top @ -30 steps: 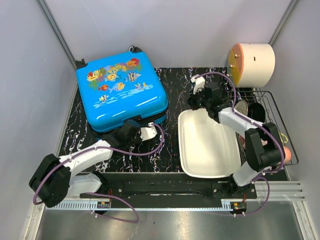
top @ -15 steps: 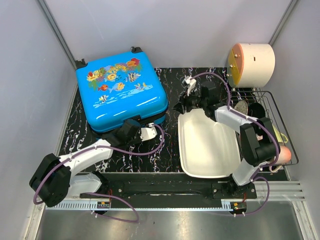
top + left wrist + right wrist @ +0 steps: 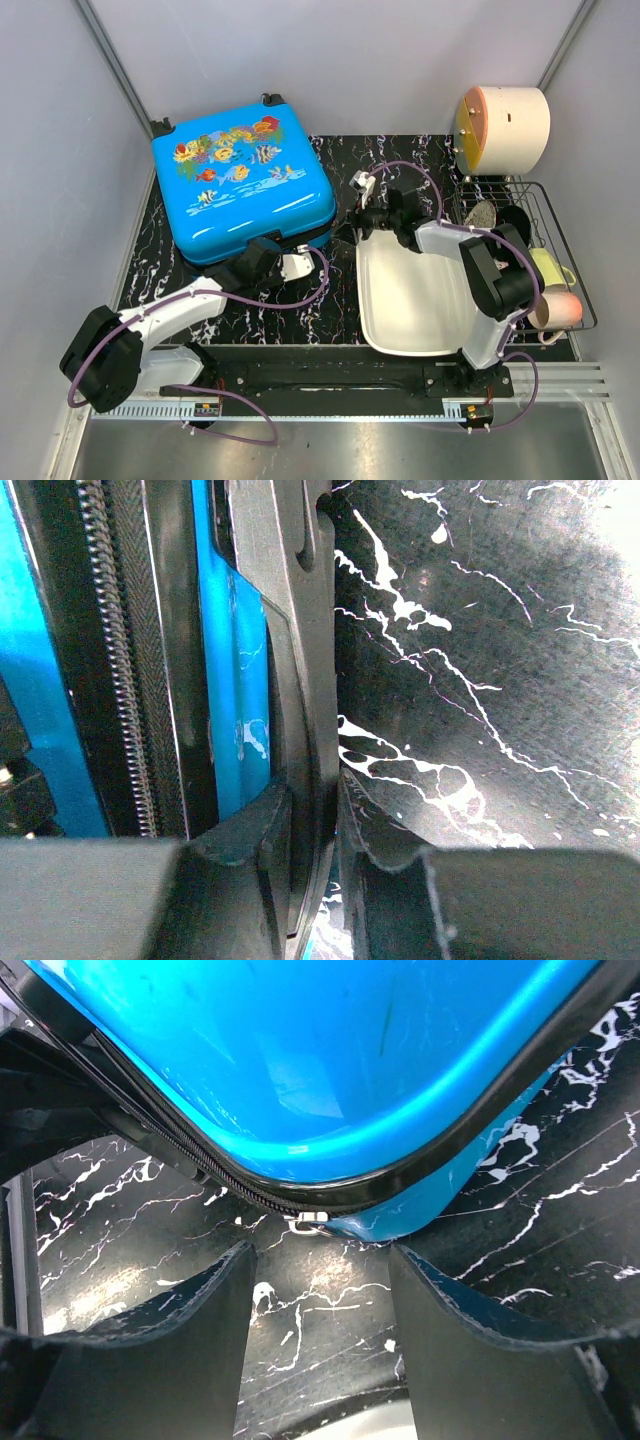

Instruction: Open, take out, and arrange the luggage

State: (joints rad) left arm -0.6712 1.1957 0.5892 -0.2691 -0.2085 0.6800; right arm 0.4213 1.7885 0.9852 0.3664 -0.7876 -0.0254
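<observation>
The luggage [image 3: 240,180], a bright blue hard-shell case with a fish print, lies shut and flat at the back left of the mat. My left gripper [image 3: 265,252] is at its near edge. In the left wrist view that gripper [image 3: 315,810] is shut on a dark grey strip [image 3: 285,630] running along the blue shell [image 3: 235,680] beside the zip. My right gripper [image 3: 355,212] stands open at the case's right corner. In the right wrist view it [image 3: 320,1260] has bare mat between its fingers, and the silver zip pull [image 3: 312,1220] lies just ahead of the tips, untouched.
A white basin [image 3: 415,290] lies right of the luggage, under my right arm. A wire rack [image 3: 530,250] with cups stands at the far right, and a cream cylinder [image 3: 505,128] behind it. Grey walls close in on the left, back and right.
My right gripper has swung left from the basin's far edge to the luggage's right corner and has opened. The left gripper has kept its hold and place.
</observation>
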